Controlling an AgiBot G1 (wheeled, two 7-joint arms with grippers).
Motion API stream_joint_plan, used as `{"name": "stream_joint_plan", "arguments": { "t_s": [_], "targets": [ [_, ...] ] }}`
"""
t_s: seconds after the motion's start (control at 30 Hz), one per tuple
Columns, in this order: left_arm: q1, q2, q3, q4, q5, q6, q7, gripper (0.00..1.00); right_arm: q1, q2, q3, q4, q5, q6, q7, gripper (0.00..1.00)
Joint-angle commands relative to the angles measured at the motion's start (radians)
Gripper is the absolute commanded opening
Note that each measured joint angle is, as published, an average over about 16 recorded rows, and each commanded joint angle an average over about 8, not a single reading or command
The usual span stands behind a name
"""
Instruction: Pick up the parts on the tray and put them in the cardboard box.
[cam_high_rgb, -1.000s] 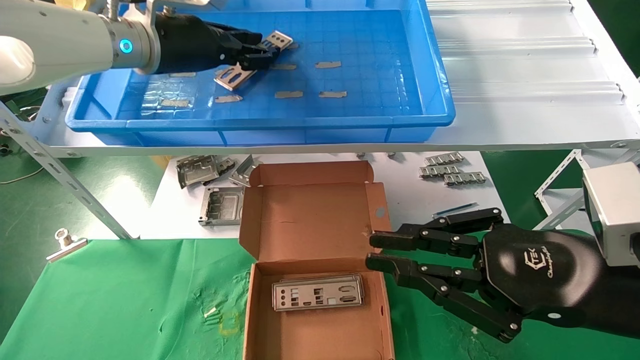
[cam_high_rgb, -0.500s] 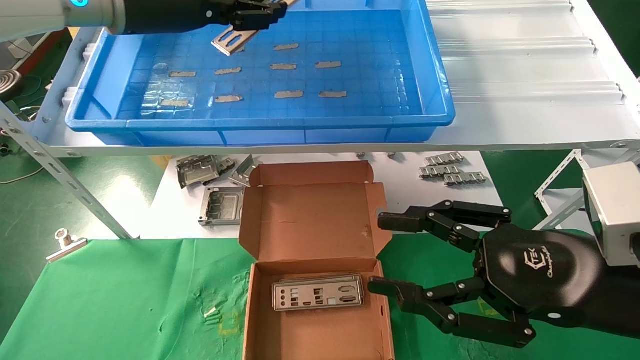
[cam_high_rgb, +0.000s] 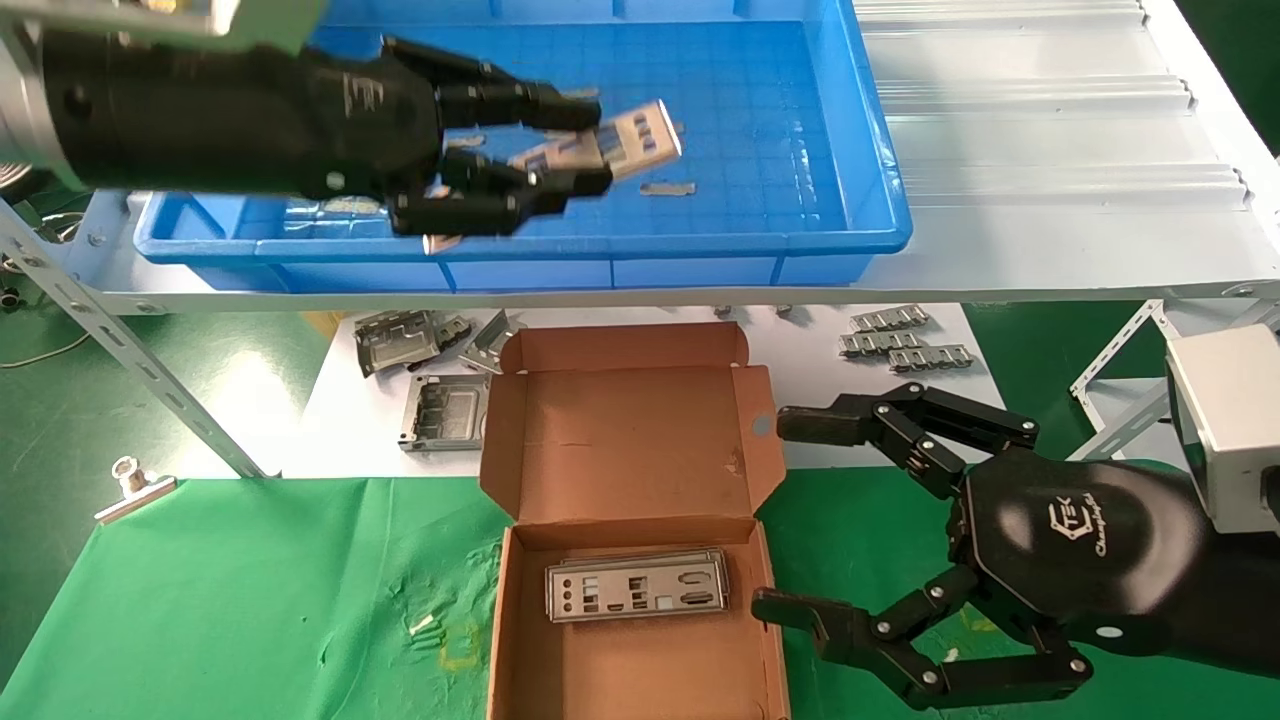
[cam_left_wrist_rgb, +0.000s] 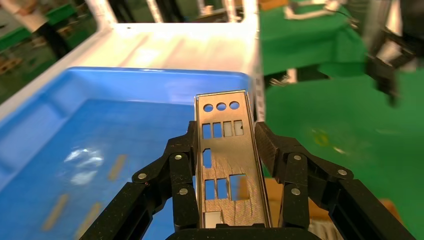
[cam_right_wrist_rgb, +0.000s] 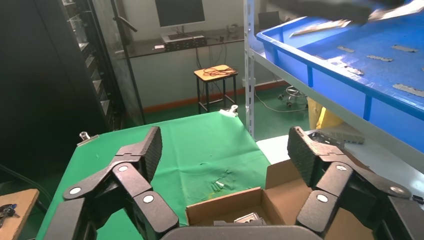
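The left gripper (cam_high_rgb: 575, 150) clamps a part (cam_high_rgb: 630, 140) above the tray (cam_high_rgb: 860, 150). The right gripper (cam_high_rgb: 780, 515), marked "TEK", gapes wide beside the cardboard box (cam_high_rgb: 630, 440).

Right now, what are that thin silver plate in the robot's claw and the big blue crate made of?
The thin silver plate in the left gripper looks like stamped sheet metal: dull sheen, punched holes. The big blue crate seems moulded plastic: glossy, uniform colour, gridded floor.

Bright, even overhead light; glare patches on the tray (cam_high_rgb: 860, 200) floor; left wrist background blurred.
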Motion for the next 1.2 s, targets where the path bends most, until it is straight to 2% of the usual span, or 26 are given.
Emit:
{"name": "stream_joint_plan", "arguments": {
  "t_s": [0.03, 0.23, 0.4, 0.63, 0.77, 0.9, 0.93, 1.13, 1.17, 1.2],
  "targets": [
    [0.028, -0.02, 0.008, -0.052, -0.023, 0.032, 0.019, 0.0, 0.0, 0.0, 0.0, 0.0, 0.0, 0.0, 0.0, 1.0],
    [0.193, -0.134, 0.09, -0.375, -0.119, -0.004, -0.019, 0.0, 0.0, 0.0, 0.0, 0.0, 0.0, 0.0, 0.0, 1.0],
    [0.353, -0.141, 0.12, -0.518, -0.117, -0.085, 0.024, 0.0, 0.0, 0.0, 0.0, 0.0, 0.0, 0.0, 0.0, 1.0],
    [0.546, -0.074, 0.16, -0.582, -0.027, -0.295, 0.108, 0.0, 0.0, 0.0, 0.0, 0.0, 0.0, 0.0, 0.0, 1.0],
    [0.604, -0.031, 0.179, -0.573, 0.022, -0.393, 0.126, 0.0, 0.0, 0.0, 0.0, 0.0, 0.0, 0.0, 0.0, 1.0],
    [0.628, 0.008, 0.193, -0.534, 0.05, -0.443, 0.134, 0.02, 0.0, 0.0, 0.0, 0.0, 0.0, 0.0, 0.0, 1.0],
    [0.629, 0.017, 0.197, -0.522, 0.056, -0.45, 0.138, 0.1, 0.0, 0.0, 0.0, 0.0, 0.0, 0.0, 0.0, 1.0],
    [0.625, 0.057, 0.208, -0.457, 0.079, -0.477, 0.161, 0.85, 0.0, 0.0, 0.0, 0.0, 0.0, 0.0, 0.0, 1.0],
    [0.623, 0.062, 0.209, -0.447, 0.082, -0.479, 0.164, 0.96, 0.0, 0.0, 0.0, 0.0, 0.0, 0.0, 0.0, 1.0],
    [0.622, 0.067, 0.211, -0.437, 0.085, -0.481, 0.166, 1.0, 0.0, 0.0, 0.0, 0.0, 0.0, 0.0, 0.0, 1.0]
  ]
}}
